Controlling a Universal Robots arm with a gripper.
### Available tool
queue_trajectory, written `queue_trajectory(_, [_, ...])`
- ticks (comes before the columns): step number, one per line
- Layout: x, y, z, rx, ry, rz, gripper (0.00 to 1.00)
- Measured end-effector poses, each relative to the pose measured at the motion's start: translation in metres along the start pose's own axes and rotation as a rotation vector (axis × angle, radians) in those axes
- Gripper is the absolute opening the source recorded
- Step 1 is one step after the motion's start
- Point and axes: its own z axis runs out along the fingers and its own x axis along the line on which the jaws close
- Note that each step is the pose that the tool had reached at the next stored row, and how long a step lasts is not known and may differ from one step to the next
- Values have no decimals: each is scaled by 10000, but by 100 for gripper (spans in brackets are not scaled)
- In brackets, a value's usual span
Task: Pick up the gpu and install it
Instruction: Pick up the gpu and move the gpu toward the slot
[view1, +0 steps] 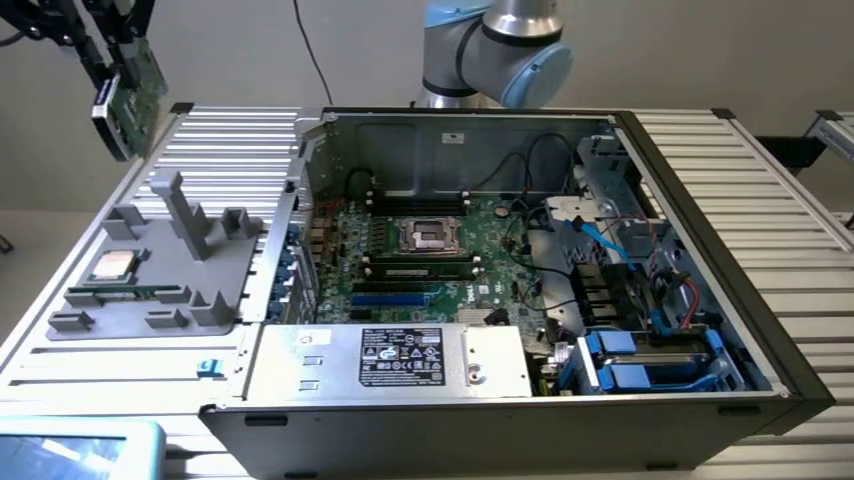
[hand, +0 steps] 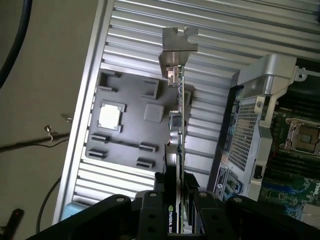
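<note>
Exterior view: gripper (view1: 118, 45) holding gpu (view1: 131, 100) aloft beyond tray (view1: 134, 300), well apart from case (view1: 721, 250). Jaws clamping card's end opposite bracket (hand: 177, 42). Judging: carrying step underway; seating calling for card edge squaring over slot (view1: 394, 297).
</note>
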Motion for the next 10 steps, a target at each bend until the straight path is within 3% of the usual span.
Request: queue_trajectory(10, [0,0,0,68,84,-1807,25])
